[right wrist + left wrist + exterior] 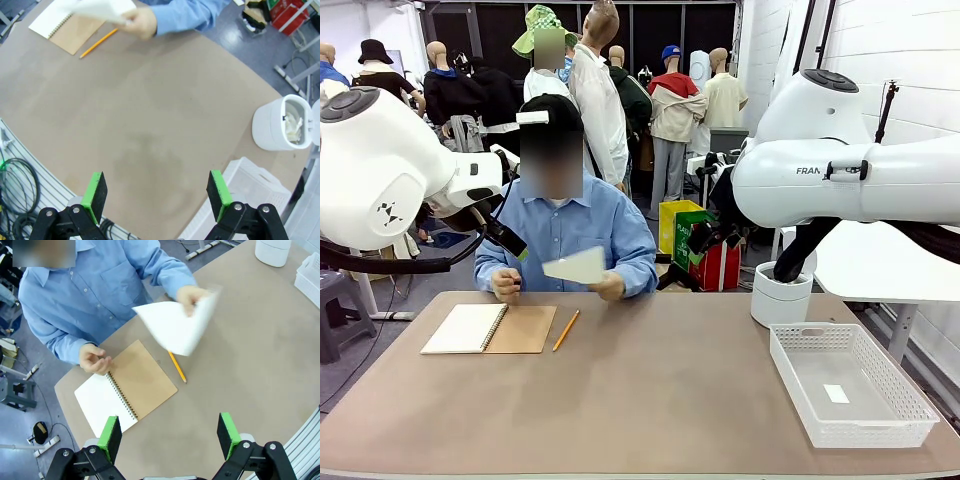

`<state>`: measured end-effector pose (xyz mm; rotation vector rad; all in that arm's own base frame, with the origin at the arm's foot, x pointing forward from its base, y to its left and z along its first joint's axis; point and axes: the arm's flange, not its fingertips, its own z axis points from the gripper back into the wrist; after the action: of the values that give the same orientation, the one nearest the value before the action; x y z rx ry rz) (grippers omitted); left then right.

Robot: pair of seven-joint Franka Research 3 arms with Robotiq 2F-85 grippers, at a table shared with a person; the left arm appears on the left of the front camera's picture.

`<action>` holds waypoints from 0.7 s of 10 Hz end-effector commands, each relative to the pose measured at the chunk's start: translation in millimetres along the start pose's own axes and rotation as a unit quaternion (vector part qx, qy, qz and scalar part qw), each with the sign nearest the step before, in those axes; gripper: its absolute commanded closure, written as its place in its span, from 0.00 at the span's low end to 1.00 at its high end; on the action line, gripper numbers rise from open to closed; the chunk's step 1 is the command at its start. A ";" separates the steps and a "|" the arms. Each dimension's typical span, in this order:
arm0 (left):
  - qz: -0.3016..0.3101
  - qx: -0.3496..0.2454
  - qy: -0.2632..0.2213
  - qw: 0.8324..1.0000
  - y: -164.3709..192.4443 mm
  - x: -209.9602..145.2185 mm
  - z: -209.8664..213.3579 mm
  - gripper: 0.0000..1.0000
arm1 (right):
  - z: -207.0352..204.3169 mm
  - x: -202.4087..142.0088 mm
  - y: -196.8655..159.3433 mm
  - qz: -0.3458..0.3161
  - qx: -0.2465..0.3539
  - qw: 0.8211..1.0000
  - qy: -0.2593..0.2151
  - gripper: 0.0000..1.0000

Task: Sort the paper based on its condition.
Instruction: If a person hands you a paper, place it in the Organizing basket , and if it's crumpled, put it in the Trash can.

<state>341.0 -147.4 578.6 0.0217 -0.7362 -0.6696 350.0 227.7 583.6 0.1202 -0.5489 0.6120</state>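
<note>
One sheet of paper [578, 265] is in play, and you see it held above the counter [650, 400] in the person's hand [610, 287], clear of the surface and slightly curled. Judge it a smooth sheet, not a wad; the left wrist view shows it clearly enough to confirm.

Progress: sorting appears to be at an early stage. The mesh basket [800, 380] at the right holds what looks like one small flat white piece; you cannot tell whether it is paper. The white bin [267, 131] beside the basket contains crumpled white material, so some wads are probably already placed. The held sheet remains to be handed over and sorted.

Count: one held sheet, one basket, one bin, one spiral notebook [488, 328] lying open, one pencil [566, 329] just beside it.

Pincer state: the left pincer [170, 436] stands wide and empty, above the counter near the notebook. The right pincer [156, 195] also stands wide and empty, above bare counter near the basket.
</note>
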 end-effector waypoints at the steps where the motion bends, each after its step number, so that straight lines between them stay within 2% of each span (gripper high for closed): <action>1: -0.002 0.001 0.000 1.000 0.0 -0.4 0.0 0.00 | -0.3 -0.5 0.2 0.000 0.000 1.000 0.000 0.00; 4: -0.002 0.001 0.000 1.000 0.0 -0.4 0.0 0.00 | 0.0 0.0 0.0 0.000 0.000 1.000 0.000 0.00; 7: -0.002 0.001 0.000 1.000 0.0 -0.4 0.0 0.00 | -8.1 -3.3 -10.9 -0.094 0.024 0.995 0.009 0.00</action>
<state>341.0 -147.5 578.6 0.0217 -0.7362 -0.6696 355.8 220.3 580.3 0.1655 -0.5228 0.5150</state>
